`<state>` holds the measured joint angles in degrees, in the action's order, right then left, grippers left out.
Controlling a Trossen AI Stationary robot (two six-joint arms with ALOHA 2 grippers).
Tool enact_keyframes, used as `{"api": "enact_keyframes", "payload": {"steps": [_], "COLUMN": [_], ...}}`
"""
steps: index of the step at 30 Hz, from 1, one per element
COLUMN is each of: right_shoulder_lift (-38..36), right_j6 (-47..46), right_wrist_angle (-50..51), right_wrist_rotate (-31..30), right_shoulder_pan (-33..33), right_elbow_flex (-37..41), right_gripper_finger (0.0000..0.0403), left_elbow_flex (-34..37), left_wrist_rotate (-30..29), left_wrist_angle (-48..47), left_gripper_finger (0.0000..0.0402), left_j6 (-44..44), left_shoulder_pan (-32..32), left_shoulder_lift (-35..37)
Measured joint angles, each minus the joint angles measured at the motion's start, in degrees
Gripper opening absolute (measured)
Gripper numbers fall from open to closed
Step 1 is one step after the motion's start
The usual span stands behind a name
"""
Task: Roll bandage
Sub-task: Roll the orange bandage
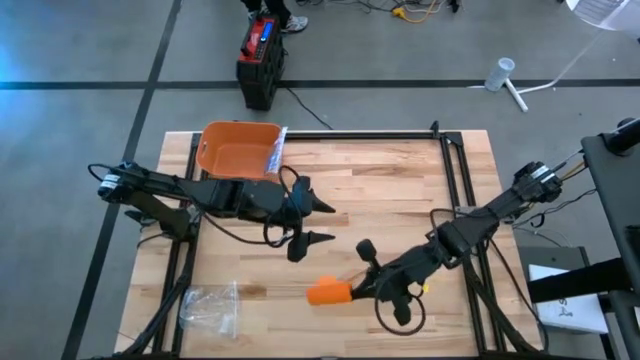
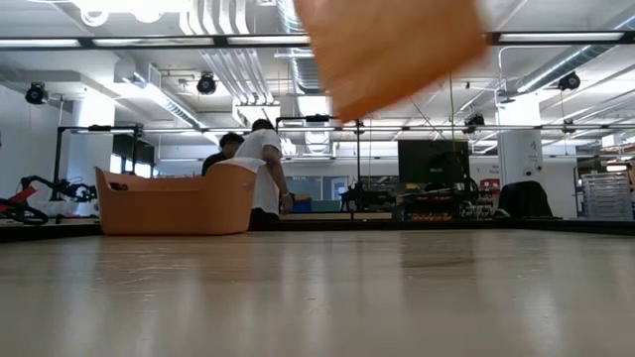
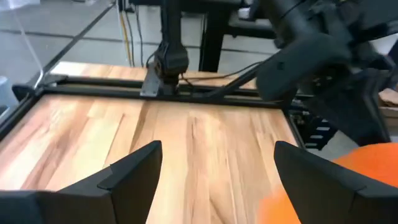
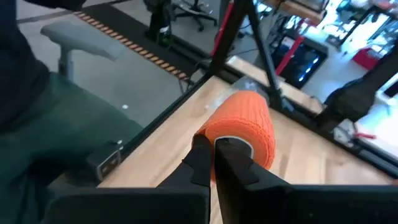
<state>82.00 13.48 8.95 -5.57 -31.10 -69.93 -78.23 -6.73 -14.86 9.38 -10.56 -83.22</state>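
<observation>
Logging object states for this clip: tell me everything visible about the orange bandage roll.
The orange bandage roll is a fully wound cylinder of crinkled, elastic-looking fabric with a pale hollow core at its end. The right gripper is shut on the roll's wall at that end. It sits high over the wooden table toward the front edge, clear of the table.

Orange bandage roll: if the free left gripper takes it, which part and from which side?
Judging by its pose: grip the curved outer wall of the orange bandage roll near its free end, coming in from the table's left. The right gripper is shut on the rim of the other end, so that end is taken. The left gripper is open and empty over mid-table.
</observation>
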Motion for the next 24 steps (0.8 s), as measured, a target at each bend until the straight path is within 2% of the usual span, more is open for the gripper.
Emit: {"api": "enact_keyframes", "payload": {"steps": [4,7,16,20,24], "right_shoulder_lift": [0.0,-0.2,-3.3,-4.9,-5.5], "right_j6": [-0.4,1.3,8.2,10.2,9.9], "right_wrist_angle": [-1.0,-0.9,4.0,4.5,4.6], "right_wrist_rotate": [-0.1,-2.9,-13.6,-18.0,-18.7], "right_shoulder_pan": [0.1,0.1,0.0,-0.1,-0.1], "right_elbow_flex": [0.4,0.4,0.6,1.3,1.5], "right_gripper_finger": [0.0,0.0,0.0,0.0,0.0], "left_elbow_flex": [1.8,3.3,4.8,4.9,4.9], "left_wrist_rotate": [0.0,0.6,18.2,16.4,12.0], "left_wrist_angle": [-0.1,2.0,9.9,10.3,10.6], "left_gripper_finger": [0.0315,0.0323,0.034,0.0347,0.0352], "left_j6": [0.7,0.7,-0.1,-1.6,-3.2], "left_shoulder_pan": [0.0,-0.2,-1.1,-2.1,-2.5], "left_shoulder_lift": [0.0,0.0,0.1,-0.3,-1.7]}}
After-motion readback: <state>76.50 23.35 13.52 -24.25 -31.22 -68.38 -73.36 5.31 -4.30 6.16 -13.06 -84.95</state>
